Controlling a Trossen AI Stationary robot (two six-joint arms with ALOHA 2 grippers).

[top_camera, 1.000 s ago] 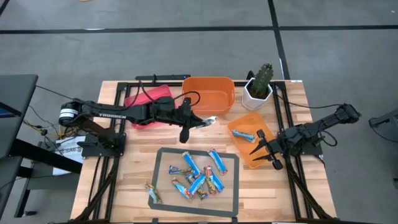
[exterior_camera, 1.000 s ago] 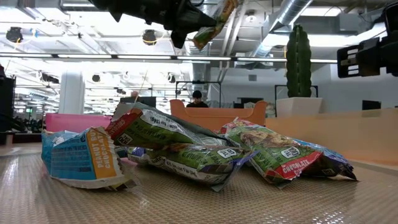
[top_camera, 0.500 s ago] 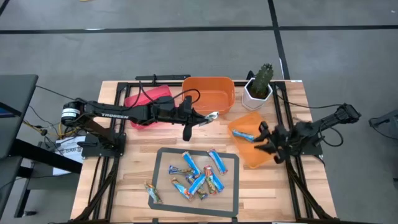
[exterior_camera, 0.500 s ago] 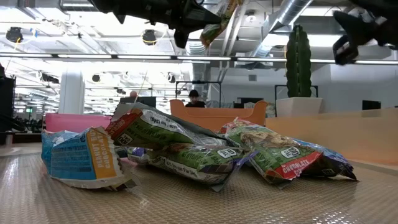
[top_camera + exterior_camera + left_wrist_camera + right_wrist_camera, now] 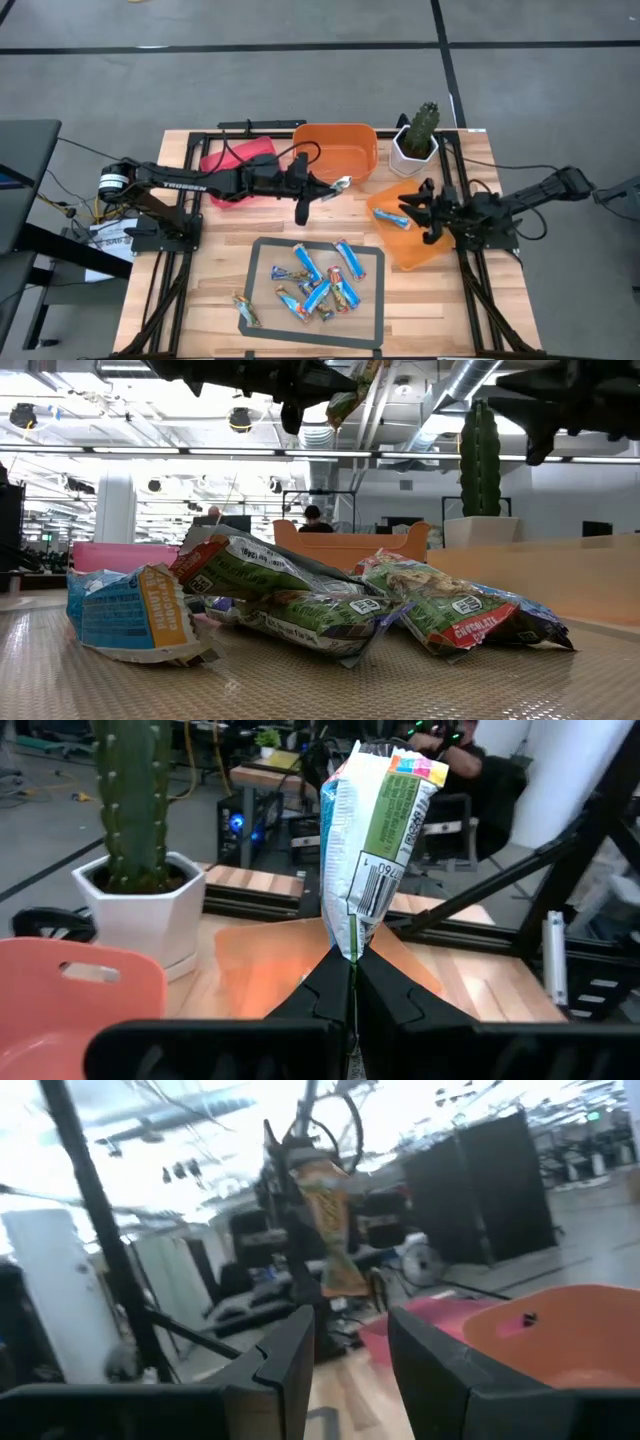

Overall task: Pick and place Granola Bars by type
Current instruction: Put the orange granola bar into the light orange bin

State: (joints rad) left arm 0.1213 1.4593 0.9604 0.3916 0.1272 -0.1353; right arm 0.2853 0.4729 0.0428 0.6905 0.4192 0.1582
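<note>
High view: the left gripper (image 5: 330, 190), fingers clamped on 1 green-and-white foil-wrapped granola bar (image 5: 341, 185), hangs beside the deep orange plastic bin (image 5: 336, 150) near the worktop's far edge.

Left wrist view: light, crinkly, slippery wrapper; pinch the crimped end seam.

Right wrist view: right gripper (image 5: 350, 1345) fingers part-open, empty.

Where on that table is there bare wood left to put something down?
Bare wood lies left of the grey mat, between it and the black frame rail, apart from one stray bar. A smaller strip runs between the mat and the flat orange tray. The mat's middle is crowded with granola bars.
</note>
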